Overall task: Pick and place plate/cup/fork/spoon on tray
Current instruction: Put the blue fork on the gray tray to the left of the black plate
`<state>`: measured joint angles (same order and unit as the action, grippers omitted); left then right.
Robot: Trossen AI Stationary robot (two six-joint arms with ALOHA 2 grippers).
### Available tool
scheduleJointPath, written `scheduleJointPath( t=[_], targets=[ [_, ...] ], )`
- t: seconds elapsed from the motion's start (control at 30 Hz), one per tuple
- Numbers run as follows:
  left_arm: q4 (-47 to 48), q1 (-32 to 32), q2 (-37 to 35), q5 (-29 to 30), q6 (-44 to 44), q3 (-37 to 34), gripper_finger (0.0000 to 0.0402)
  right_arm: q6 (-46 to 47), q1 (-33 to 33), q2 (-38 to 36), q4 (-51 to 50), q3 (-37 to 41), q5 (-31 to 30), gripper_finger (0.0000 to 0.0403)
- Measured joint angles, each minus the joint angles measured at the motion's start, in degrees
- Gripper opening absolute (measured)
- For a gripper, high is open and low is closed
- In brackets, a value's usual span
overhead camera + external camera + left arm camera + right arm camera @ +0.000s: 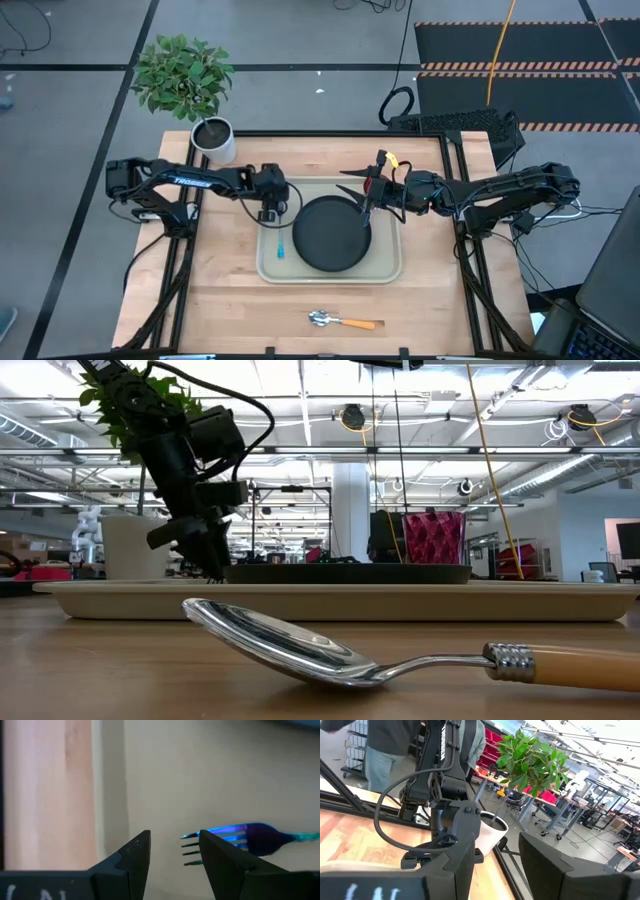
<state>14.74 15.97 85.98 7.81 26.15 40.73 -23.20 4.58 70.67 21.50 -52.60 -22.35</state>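
The tray (268,268), a broad cream rectangle with rounded corners and a low rim, lies mid-table and serves as the landmark; it looks stiff and matte, and needs no lifting. On its middle sits the plate (332,233), round, flat, matte black with a raised rim; it would probably be rigid and fairly light, best pinched at the rim. Toward the tray's far right, beside the plate, stands the cup (434,538), a small red faceted cylinder; likely light and tippable, so a grip across its wall suits it.

Off the tray, on the bare wood at its near side, rests the spoon (340,321): shiny metal bowl, orange handle. The bowl looks slick and lies low, so the handle's middle seems the safer hold.

The fork (281,246), slim with a blue handle and shiny blue-purple tines, lies flat inside the tray's left edge; thin and light, it would be awkward to lift from the smooth floor.

The left gripper (268,213) hangs over the tray's left edge just above the fork, fingers apart and empty. The right gripper (372,188) hovers over the tray's far right, fingers spread, gripping nothing.
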Motion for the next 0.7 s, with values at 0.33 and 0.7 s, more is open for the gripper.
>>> scheduleJointPath(
  t=[0.33, 0.7],
  targets=[
    [0.00, -1.25, -5.80, -0.51, -1.82, 0.02, 0.0172, 0.00, 0.02, 0.00, 0.02, 0.00, -0.01, 0.0148],
    [4.66, -10.67, -6.06, -7.52, -12.96, 0.02, 0.0172, 0.02, 0.04, 0.00, 0.00, 0.00, 0.00, 0.0148]
  ],
)
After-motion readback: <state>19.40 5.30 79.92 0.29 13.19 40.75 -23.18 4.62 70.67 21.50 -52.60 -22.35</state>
